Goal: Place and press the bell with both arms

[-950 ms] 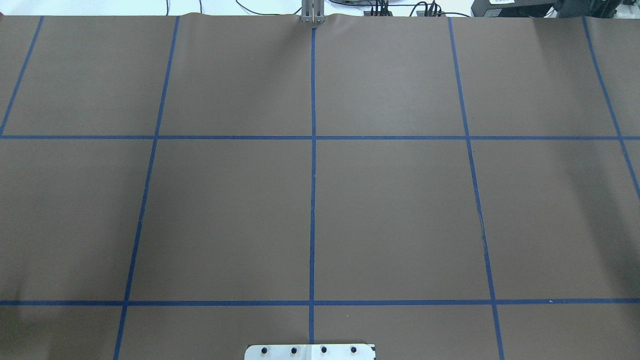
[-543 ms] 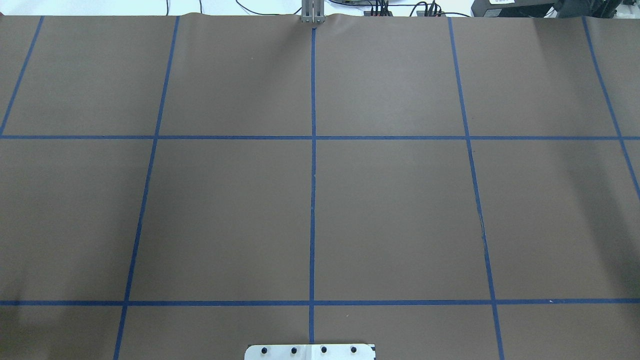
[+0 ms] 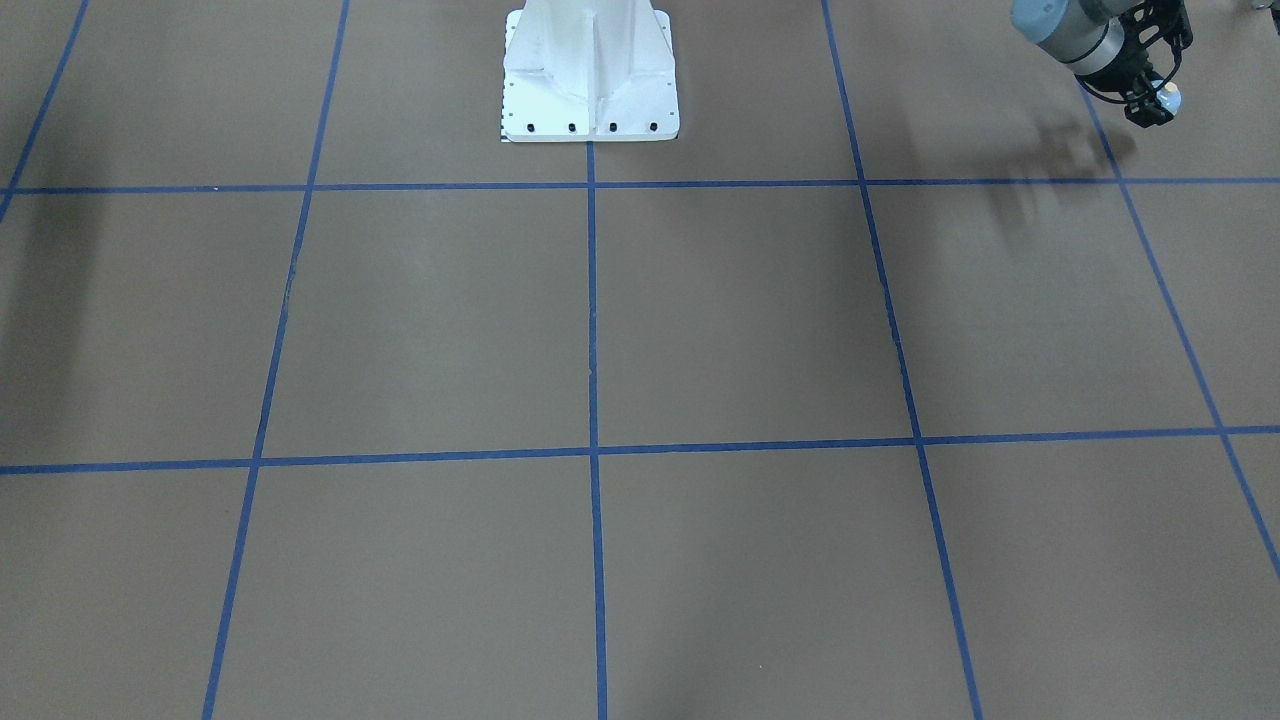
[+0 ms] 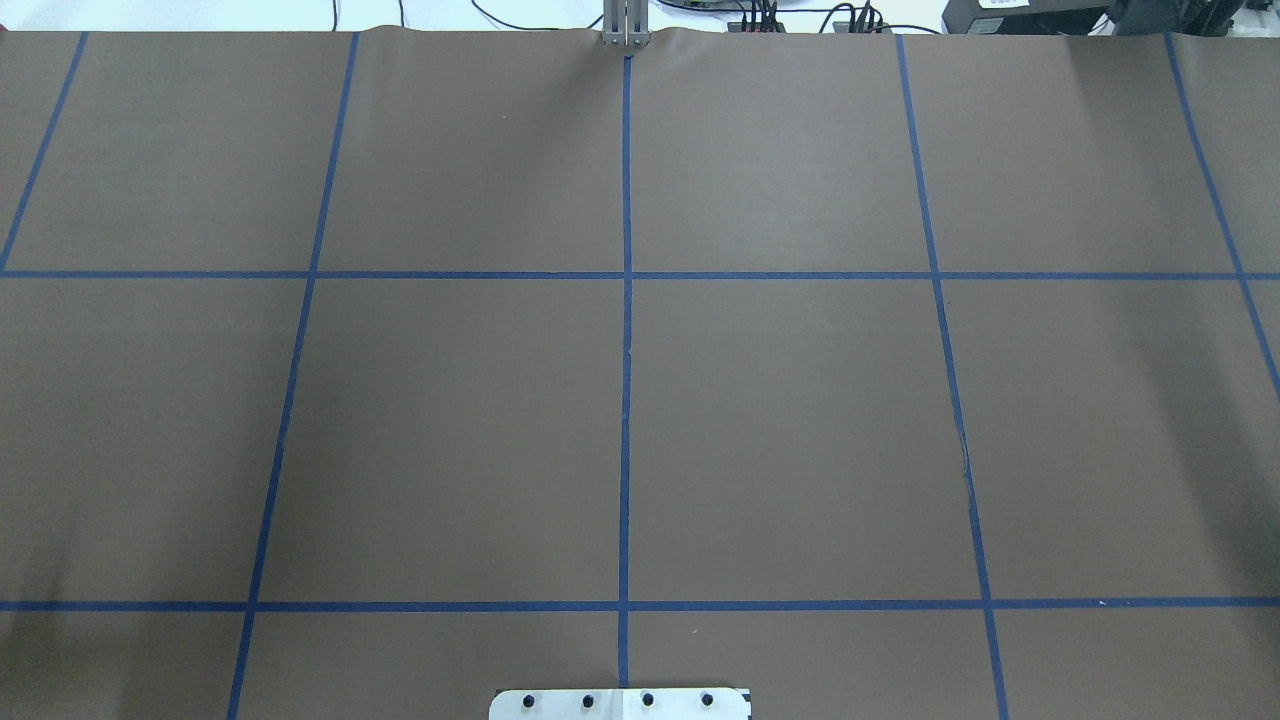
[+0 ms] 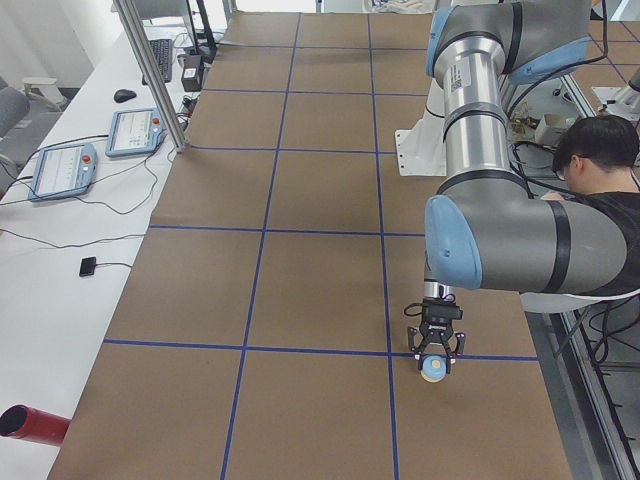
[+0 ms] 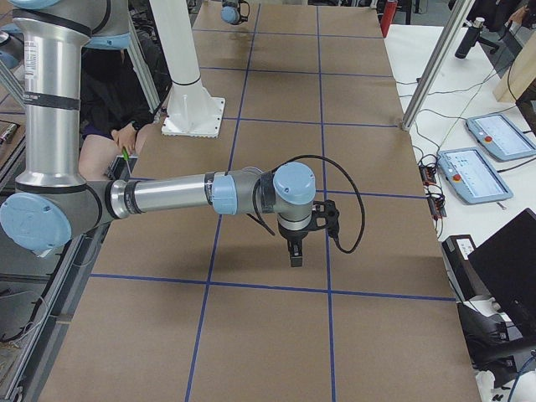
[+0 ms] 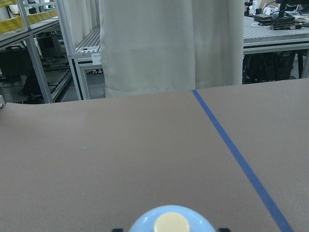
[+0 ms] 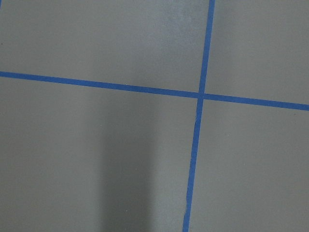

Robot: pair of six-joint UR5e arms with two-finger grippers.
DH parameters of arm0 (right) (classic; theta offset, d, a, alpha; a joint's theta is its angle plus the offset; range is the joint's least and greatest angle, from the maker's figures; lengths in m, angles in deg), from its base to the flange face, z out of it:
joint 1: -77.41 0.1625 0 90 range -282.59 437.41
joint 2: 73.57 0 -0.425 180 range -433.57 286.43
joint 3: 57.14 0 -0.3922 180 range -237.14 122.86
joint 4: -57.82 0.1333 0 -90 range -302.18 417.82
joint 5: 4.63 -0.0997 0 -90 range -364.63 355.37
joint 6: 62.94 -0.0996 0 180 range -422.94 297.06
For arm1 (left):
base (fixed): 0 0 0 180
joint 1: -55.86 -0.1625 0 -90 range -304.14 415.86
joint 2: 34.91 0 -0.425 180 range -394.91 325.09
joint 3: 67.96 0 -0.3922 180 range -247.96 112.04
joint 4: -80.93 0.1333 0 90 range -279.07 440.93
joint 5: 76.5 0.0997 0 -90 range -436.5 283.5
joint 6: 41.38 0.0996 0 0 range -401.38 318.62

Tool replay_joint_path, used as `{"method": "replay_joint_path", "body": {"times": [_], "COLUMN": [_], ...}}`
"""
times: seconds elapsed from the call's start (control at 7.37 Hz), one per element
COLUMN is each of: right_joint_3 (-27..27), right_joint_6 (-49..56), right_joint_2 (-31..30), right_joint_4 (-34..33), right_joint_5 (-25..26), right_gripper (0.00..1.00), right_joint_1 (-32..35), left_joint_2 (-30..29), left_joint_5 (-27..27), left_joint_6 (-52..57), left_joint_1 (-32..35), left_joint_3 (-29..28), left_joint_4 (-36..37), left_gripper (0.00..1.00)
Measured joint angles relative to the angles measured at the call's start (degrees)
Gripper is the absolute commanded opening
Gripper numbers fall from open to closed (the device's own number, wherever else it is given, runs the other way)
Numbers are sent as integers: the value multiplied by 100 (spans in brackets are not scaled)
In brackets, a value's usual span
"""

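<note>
The light-blue bell [image 3: 1167, 97] with a cream button is held in my left gripper [image 3: 1155, 101], which is shut on it, above the table's left end near the robot's side. The exterior left view shows this gripper [image 5: 434, 360] tilted nearer level than down, with the bell [image 5: 433, 371] over a blue tape line. The left wrist view shows the bell's dome and button [image 7: 171, 222] at the bottom edge. My right gripper [image 6: 295, 256] points down over the table's right end; I cannot tell whether it is open or shut. Neither arm shows in the overhead view.
The brown table cover [image 4: 780, 430] carries a grid of blue tape lines [image 4: 625, 400]. The white pedestal [image 3: 590, 70] stands at the robot's side. A person [image 5: 600, 190] sits behind the robot. Tablets [image 6: 481, 172] and cables lie beyond the far edge.
</note>
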Motion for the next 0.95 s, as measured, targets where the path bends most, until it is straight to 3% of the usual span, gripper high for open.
{"method": "replay_joint_path", "body": {"times": [0.27, 0.54, 0.95], "right_joint_3": [19, 30, 28], "right_joint_6": [-2, -8, -9], "right_joint_2": [4, 19, 29], "right_joint_4": [0, 0, -1], "right_joint_5": [-1, -1, -72], "right_gripper": [100, 100, 100], "right_joint_1": [0, 0, 0], "left_joint_2": [518, 531, -757], "left_joint_5": [-17, -229, -76], "left_joint_6": [699, 1772, 4327], "left_joint_1": [101, 731, 2559], "left_joint_3": [790, 1389, 1627], "left_joint_4": [49, 433, 1161], "left_gripper": [0, 0, 0]}}
